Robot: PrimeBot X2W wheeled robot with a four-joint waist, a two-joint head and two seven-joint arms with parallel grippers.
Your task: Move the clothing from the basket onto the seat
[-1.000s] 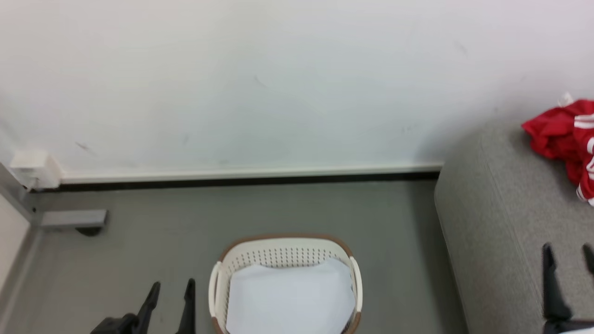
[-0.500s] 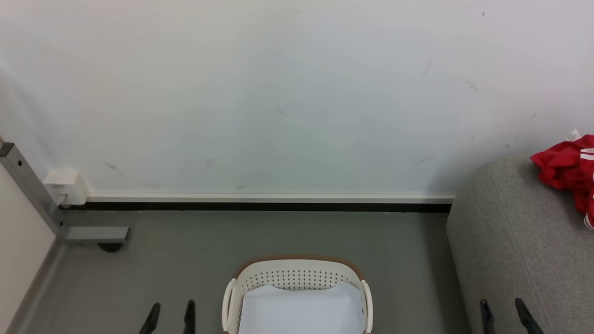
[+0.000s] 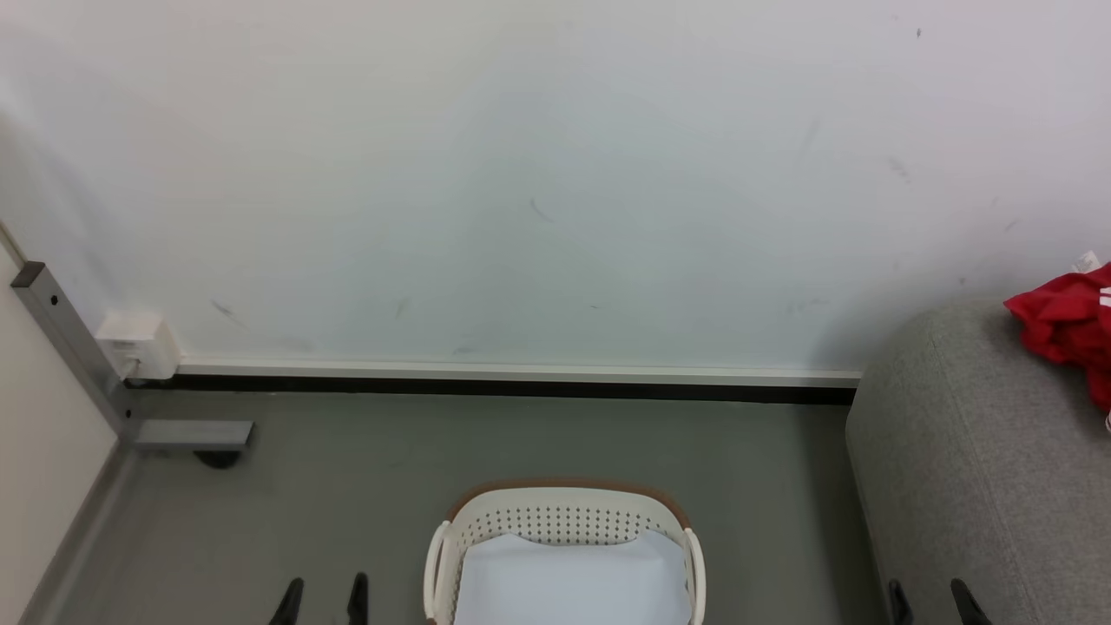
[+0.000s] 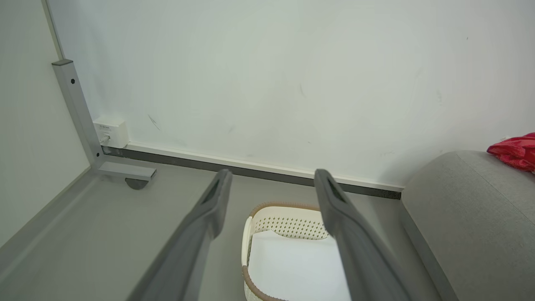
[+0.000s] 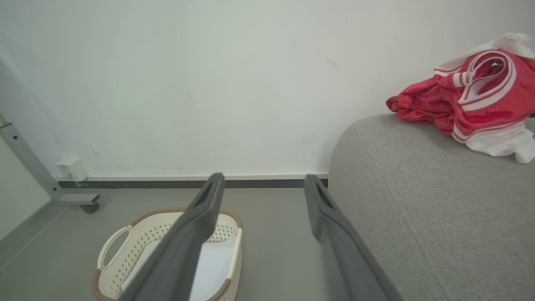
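Observation:
The red clothing (image 5: 464, 98) lies bunched on the grey seat (image 5: 422, 200), white-striped trim and a white part showing; its edge shows in the head view (image 3: 1063, 330) and left wrist view (image 4: 514, 150). The white basket (image 3: 564, 551) with brown rim stands on the floor left of the seat (image 3: 972, 469), holding just a flat white sheet (image 3: 568, 586). My left gripper (image 3: 323, 599) is open at the bottom edge, left of the basket (image 4: 288, 242). My right gripper (image 3: 927, 601) is open beside the seat's front corner, nothing between its fingers.
A white wall with a pale and black skirting (image 3: 503, 382) runs behind the basket. A grey metal post and foot with a caster (image 3: 187, 434) stand at the left, beside a small white wall box (image 3: 139, 343). Grey floor (image 3: 347, 469) surrounds the basket.
The head view has tilted up, so basket, seat and clothing sit lower or further out. Both grippers have drawn down to the bottom edge; just their fingertips show now.

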